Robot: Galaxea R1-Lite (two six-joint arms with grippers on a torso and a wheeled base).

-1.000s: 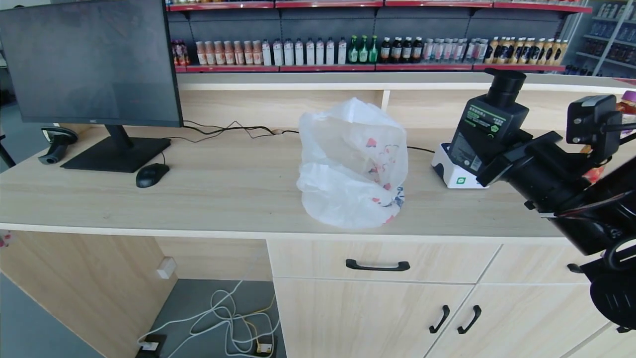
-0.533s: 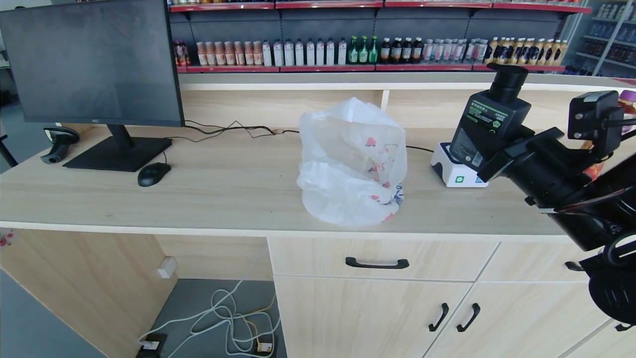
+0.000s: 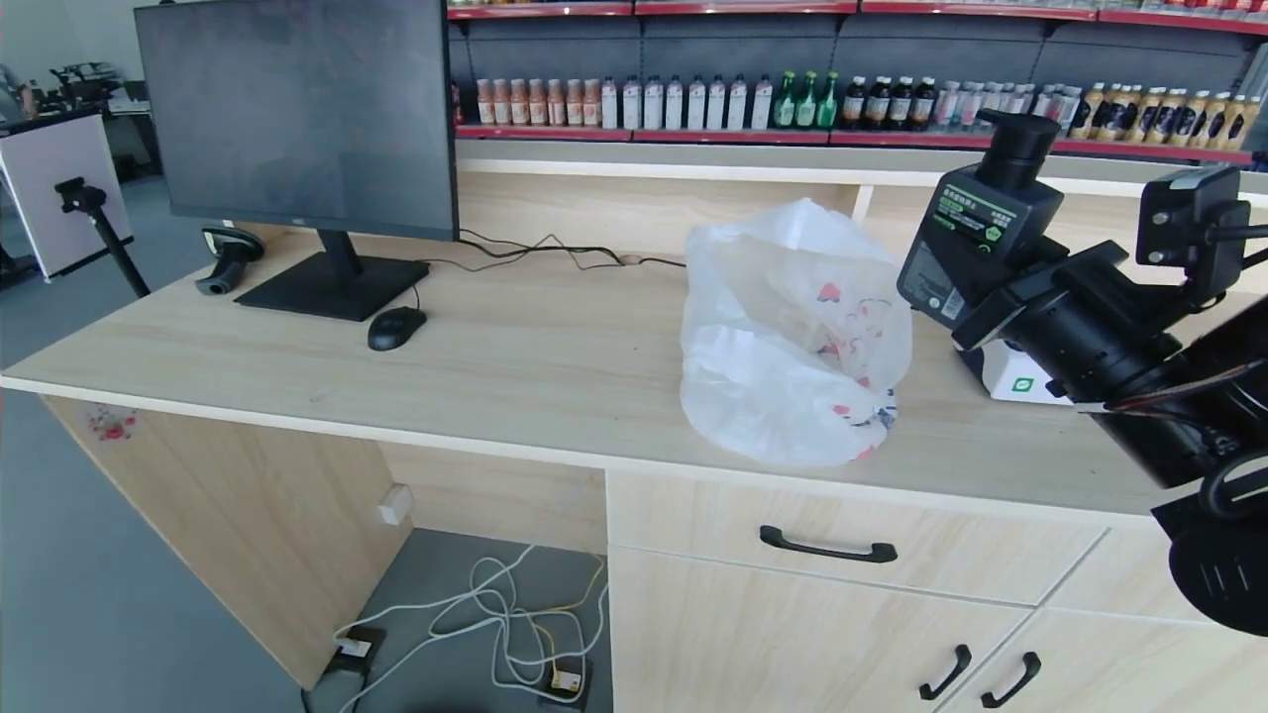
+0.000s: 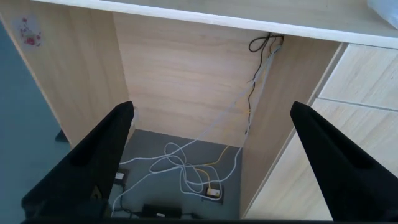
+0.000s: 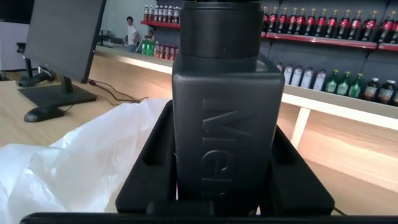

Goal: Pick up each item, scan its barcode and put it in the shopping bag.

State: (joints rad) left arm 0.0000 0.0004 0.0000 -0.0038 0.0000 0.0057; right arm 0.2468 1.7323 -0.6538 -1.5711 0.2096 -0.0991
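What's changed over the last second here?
The head camera swung left, so the scene's slide is not the things moving. Against the counter, the right gripper, shut on the black bottle, carried it left from the white scanner stand toward the shopping bag. Bag, monitor and mouse stayed put.

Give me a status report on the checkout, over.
Right gripper shut on dark bottle, held above the counter beside the shopping bag. Left gripper open, just above counter level. Nothing between bottle and bag.
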